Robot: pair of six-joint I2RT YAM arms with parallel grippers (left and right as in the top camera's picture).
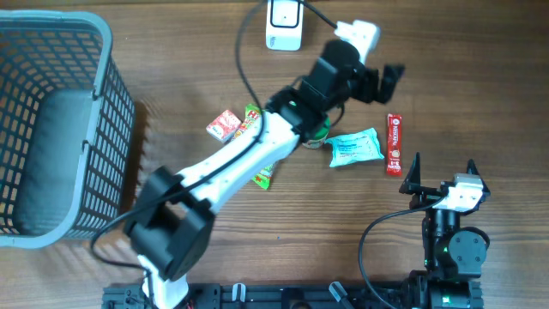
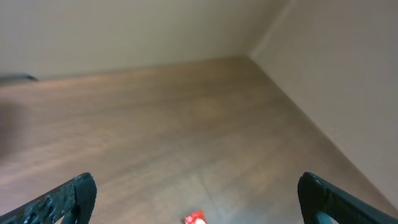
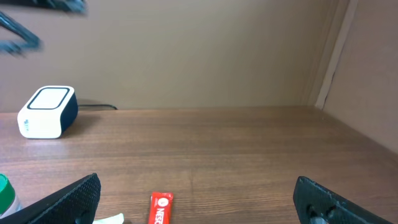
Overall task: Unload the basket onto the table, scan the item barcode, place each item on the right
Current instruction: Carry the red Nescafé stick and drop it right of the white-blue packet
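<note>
The left gripper (image 1: 384, 84) hangs over the far side of the wooden table (image 1: 480, 77). Its jaws are spread wide and nothing is between them. The white scanner (image 1: 284, 26) sits at the far edge, a little to the left of this gripper.

The red stick packet (image 1: 394, 144) lies flat on the table, nearer than the left gripper and not touching it. In the left wrist view only a bit of something red shows, low down between the two open fingers (image 2: 68, 199).

A pale blue pouch (image 1: 355, 148) lies just left of the red packet.

The right gripper (image 1: 443, 167) is on the near right side. Its jaws are wide apart too, and empty. In the right wrist view the red packet lies ahead of the jaws, a bit left of the middle, well away from both fingers (image 3: 71, 199).
</note>
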